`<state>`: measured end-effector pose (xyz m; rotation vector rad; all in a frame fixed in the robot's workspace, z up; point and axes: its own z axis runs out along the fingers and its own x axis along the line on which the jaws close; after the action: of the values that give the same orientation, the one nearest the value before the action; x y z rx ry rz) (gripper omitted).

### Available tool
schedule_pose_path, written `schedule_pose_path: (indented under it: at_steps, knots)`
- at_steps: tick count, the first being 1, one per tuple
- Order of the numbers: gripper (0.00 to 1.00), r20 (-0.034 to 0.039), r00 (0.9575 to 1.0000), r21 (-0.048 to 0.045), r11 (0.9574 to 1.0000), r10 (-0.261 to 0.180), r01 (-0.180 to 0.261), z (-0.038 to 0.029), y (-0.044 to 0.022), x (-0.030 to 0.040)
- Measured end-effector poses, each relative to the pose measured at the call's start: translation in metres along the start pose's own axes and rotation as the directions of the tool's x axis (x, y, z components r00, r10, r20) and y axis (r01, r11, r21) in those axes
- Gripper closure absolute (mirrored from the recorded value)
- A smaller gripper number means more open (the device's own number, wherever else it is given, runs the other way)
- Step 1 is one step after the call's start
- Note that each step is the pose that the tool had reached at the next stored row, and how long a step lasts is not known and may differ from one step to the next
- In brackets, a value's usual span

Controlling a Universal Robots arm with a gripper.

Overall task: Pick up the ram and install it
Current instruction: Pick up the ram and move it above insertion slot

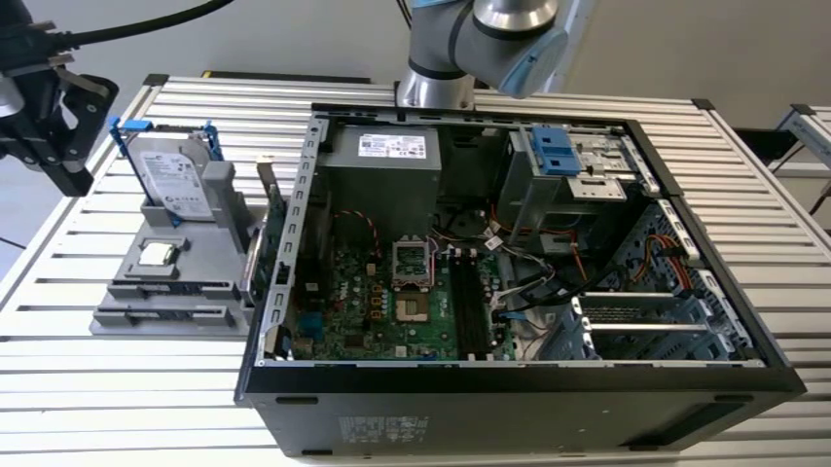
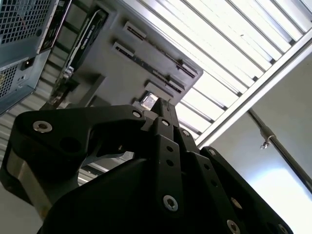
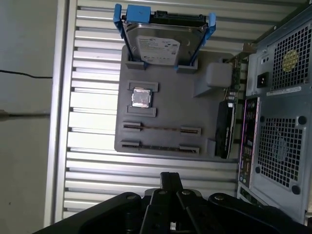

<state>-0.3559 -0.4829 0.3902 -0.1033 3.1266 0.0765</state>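
Note:
The ram (image 3: 161, 128) is a thin stick seen edge-on, standing in a slot of the grey holder (image 3: 165, 107); a second, darker stick (image 3: 160, 146) stands in the slot beside it. In the exterior view the holder (image 1: 195, 243) lies on the slatted table at the exterior view's left of the open computer case (image 1: 520, 243). My black gripper (image 1: 68, 175) hangs in the air above the table's edge, beyond the holder and apart from it. Its fingers (image 3: 170, 178) are shut with nothing between them, and their tip (image 2: 161, 105) points toward the holder.
On the holder also sit a silver hard drive in a blue bracket (image 3: 163, 41) and a small square processor (image 3: 141, 97). A dark expansion card (image 3: 224, 126) stands between holder and case. The motherboard (image 1: 389, 292) lies inside the case. The arm's base (image 1: 435, 58) stands behind the case.

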Motion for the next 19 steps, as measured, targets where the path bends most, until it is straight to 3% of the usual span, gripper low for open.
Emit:
schedule_pose_path:
  at_steps: [13, 19]
  knots:
    - [1.00, -0.0045, 0.9955, -0.0015, 0.9955, -0.094, 0.094, 0.0000, 0.0000, 0.0000]
    - [1.00, -0.0049, 0.9946, -0.0016, 0.9947, -0.103, 0.103, 0.0000, 0.0000, 0.0000]
